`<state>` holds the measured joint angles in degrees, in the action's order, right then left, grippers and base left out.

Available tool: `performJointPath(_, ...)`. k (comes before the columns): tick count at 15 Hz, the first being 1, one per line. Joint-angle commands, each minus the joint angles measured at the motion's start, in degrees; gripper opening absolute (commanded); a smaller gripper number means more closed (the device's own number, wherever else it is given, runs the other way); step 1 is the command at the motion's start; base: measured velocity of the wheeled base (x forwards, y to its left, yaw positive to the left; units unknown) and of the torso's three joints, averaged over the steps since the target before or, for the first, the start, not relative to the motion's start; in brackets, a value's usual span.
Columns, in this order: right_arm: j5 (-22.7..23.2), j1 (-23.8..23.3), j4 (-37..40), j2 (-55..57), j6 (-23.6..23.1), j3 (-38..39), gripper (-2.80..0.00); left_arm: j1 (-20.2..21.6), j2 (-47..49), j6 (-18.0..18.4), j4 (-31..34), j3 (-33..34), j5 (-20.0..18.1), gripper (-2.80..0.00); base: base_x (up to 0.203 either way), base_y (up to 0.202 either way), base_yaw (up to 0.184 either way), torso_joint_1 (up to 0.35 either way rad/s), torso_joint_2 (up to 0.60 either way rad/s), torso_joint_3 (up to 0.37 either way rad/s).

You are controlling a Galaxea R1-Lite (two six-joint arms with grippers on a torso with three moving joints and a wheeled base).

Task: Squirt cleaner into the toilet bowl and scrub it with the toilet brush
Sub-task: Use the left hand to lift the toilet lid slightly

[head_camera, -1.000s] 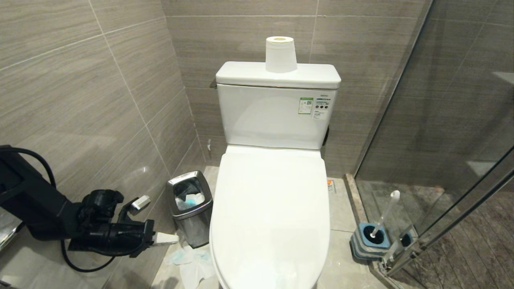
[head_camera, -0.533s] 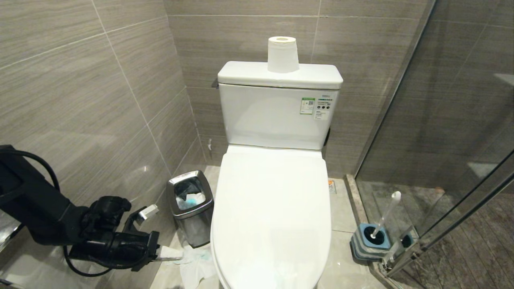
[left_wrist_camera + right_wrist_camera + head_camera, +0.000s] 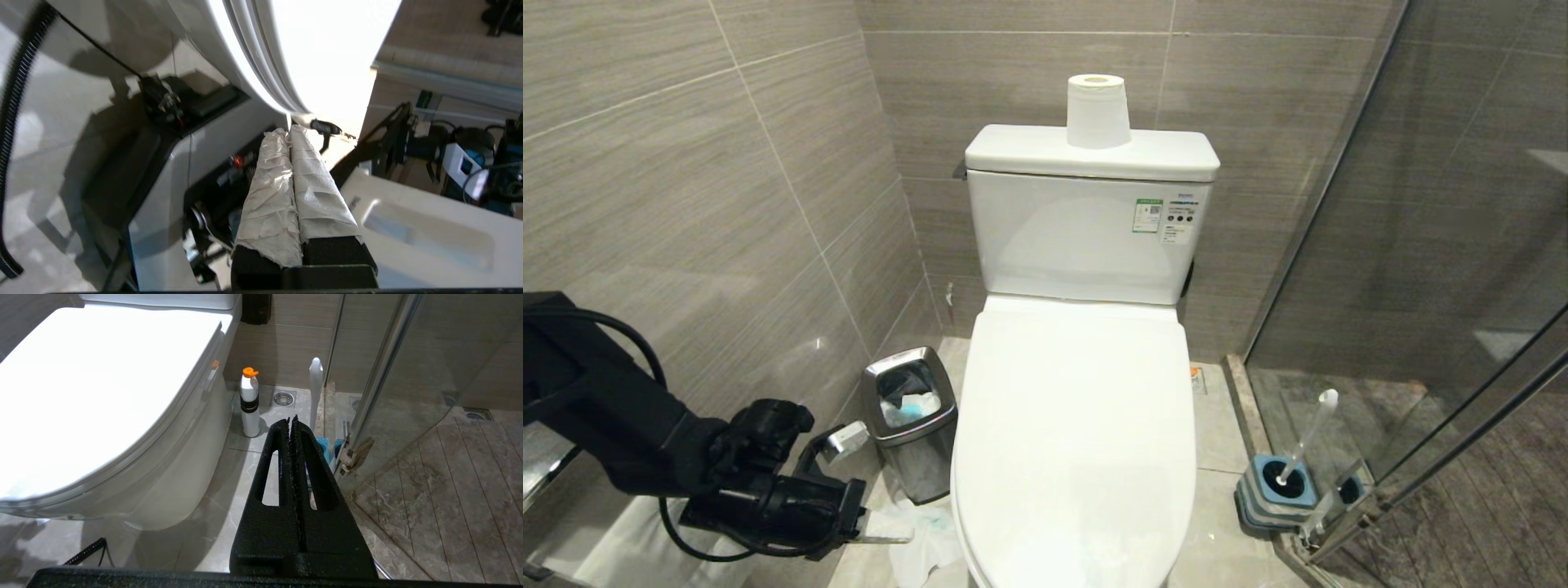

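Observation:
The toilet's white lid [image 3: 1078, 433] is down, so the inside of the toilet bowl is hidden. The toilet brush [image 3: 1307, 437] stands in its blue-topped holder [image 3: 1278, 490] on the floor right of the toilet, against the glass. My left gripper [image 3: 894, 538] is low by the toilet's front left, tilted down and pointing at it. It is shut and empty, both fingers wrapped in white paper, its tip [image 3: 289, 130] just under the seat rim [image 3: 253, 61]. My right gripper [image 3: 291, 418] is shut on nothing, short of the brush handle [image 3: 316, 388]. A cleaner bottle is in view.
A white bottle with an orange cap [image 3: 249, 402] stands on the floor beside the toilet. A small steel bin [image 3: 911, 420] with tissue in it stands left of the toilet. Crumpled tissue [image 3: 923, 543] lies on the floor. A paper roll [image 3: 1098, 110] tops the tank. A glass partition [image 3: 1445, 245] closes the right.
My left arm has moved right, bringing its shut gripper closer to the toilet's front. The view shifted slightly early on. The brush and bin have stayed put.

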<state>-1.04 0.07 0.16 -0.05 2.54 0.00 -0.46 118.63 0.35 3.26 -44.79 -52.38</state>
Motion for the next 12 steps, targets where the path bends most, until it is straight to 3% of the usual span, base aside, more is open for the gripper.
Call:
performJointPath(1,-0.02,0.01,0.02,0.05,0.01,0.09,-2.8,-0.41,0.2,0.87,1.91,-0.12,-0.27,-2.8,0.0,0.0,0.0,0.0,0.0,0.0)
performJointPath(12,-0.02,0.01,0.02,0.05,0.01,0.09,-2.8,-0.45,-0.24,1.58,1.83,-0.69,-0.45,-2.8,0.0,0.0,0.0,0.0,0.0,0.0)
